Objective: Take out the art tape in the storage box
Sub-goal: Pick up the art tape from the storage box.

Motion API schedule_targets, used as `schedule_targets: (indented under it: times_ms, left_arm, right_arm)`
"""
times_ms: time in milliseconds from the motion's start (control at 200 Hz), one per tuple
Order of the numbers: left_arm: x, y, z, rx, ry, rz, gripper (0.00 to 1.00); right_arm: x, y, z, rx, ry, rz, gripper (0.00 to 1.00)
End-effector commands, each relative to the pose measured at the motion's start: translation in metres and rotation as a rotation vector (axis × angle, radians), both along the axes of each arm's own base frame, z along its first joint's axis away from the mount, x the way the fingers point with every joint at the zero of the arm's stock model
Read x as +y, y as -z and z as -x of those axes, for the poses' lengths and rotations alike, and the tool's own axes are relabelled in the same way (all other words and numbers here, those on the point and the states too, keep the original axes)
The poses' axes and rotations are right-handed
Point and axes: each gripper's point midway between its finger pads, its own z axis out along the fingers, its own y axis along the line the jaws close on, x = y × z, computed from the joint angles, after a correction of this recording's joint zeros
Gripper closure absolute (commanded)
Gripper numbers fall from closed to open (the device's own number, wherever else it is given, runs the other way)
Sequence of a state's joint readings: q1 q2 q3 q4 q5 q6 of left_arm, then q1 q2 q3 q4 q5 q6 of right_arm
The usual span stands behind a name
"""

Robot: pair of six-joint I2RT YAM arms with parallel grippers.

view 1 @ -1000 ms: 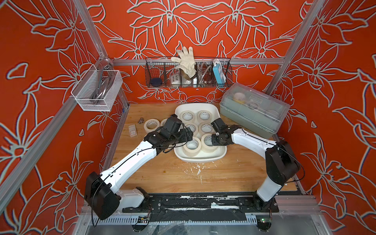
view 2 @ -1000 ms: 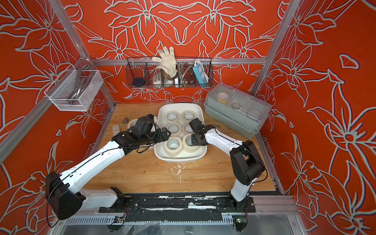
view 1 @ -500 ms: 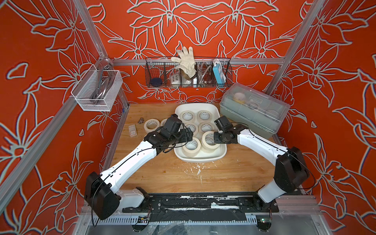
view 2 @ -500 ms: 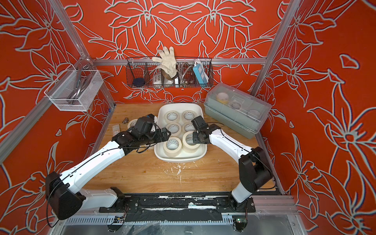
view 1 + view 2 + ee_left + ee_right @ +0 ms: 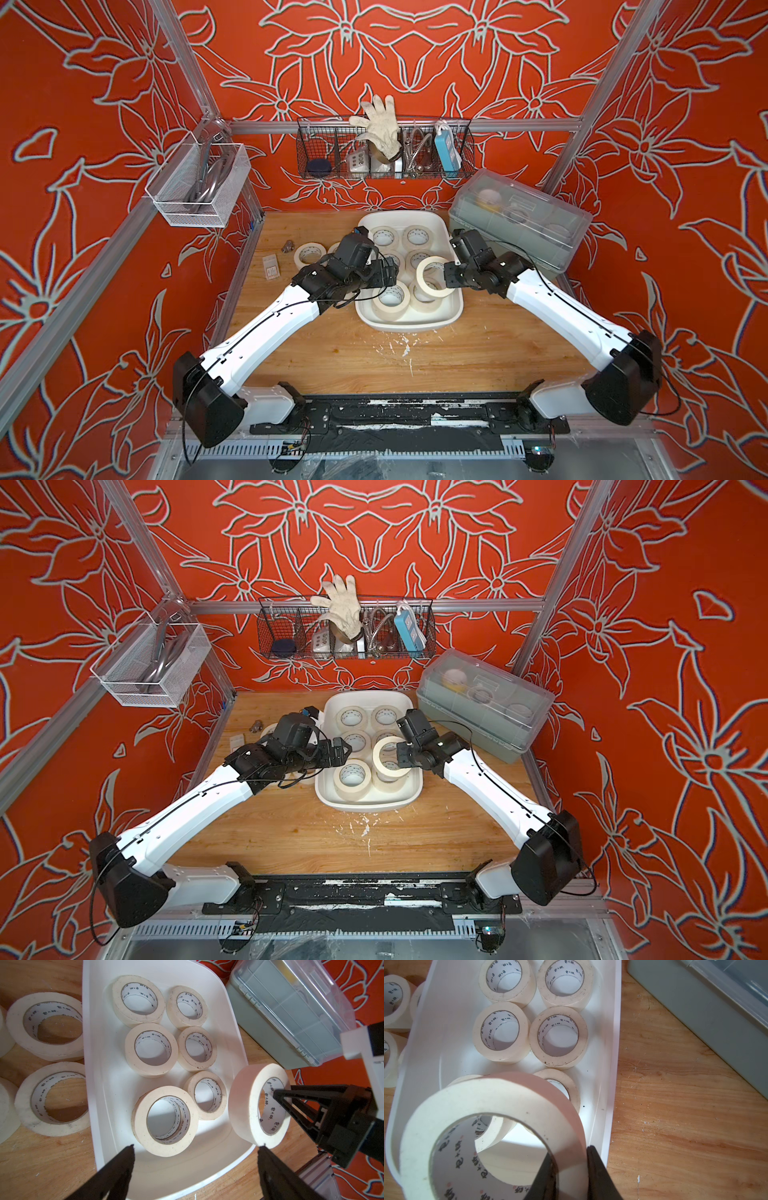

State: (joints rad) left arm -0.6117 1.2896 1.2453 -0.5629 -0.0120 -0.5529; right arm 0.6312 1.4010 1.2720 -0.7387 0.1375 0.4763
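The storage box [image 5: 409,326] is a shallow white tub at the middle of the table, and several cream art tape rolls [image 5: 384,237] lie flat in it. My right gripper [image 5: 446,274] is shut on one art tape roll [image 5: 420,274], one finger inside its core and one outside. It holds the roll tilted on edge above the box's near right part. The right wrist view shows the grip [image 5: 570,1153] on the roll's wall [image 5: 488,1095]. My left gripper [image 5: 197,1147] hangs open and empty over the box's near left part, above a stacked roll [image 5: 166,1122].
Several tape rolls [image 5: 309,253] lie on the wood left of the box, beside a small card [image 5: 271,266] and a metal bit [image 5: 286,247]. A grey-green box with a clear lid [image 5: 519,220] stands at the back right. Wire baskets [image 5: 384,149] [image 5: 199,183] hang on the walls.
My right gripper has shut on a roll at the box's near right and raised it out of the pile, tipping it on edge. The left arm has hardly moved.
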Motion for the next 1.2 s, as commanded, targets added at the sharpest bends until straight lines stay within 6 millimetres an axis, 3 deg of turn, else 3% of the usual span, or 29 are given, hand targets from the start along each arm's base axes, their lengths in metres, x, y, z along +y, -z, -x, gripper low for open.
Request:
schedule_targets:
  times_ms: [0,155,596,801,981,1046,1196]
  left_arm:
    - [-0.005,-0.015,0.009,-0.05,0.077,-0.025,0.09]
    - [-0.011,-0.019,0.017,-0.078,0.152,-0.046,0.1]
    - [-0.045,-0.005,0.022,-0.052,0.27,-0.136,0.16]
    - [-0.039,0.011,0.011,-0.02,0.208,-0.222,0.22]
    - [-0.033,0.018,0.004,-0.007,0.161,-0.266,0.44]
    - [-0.032,0.018,0.003,-0.009,0.148,-0.263,0.6]
    - [-0.032,0.014,0.005,-0.019,0.148,-0.238,0.85]
  right_arm:
    - [0.005,-0.028,0.003,-0.064,-0.024,-0.009,0.95]
    - [0.014,-0.037,0.007,-0.087,-0.048,-0.001,0.95]
    - [0.052,-0.046,0.014,-0.117,-0.132,0.025,0.96]
    - [0.064,-0.052,0.02,-0.137,-0.162,0.038,0.96]
    - [0.07,-0.052,0.025,-0.143,-0.181,0.037,0.94]
    - [0.073,-0.052,0.027,-0.15,-0.188,0.027,0.92]
    - [0.074,-0.055,0.03,-0.165,-0.198,-0.008,0.77]
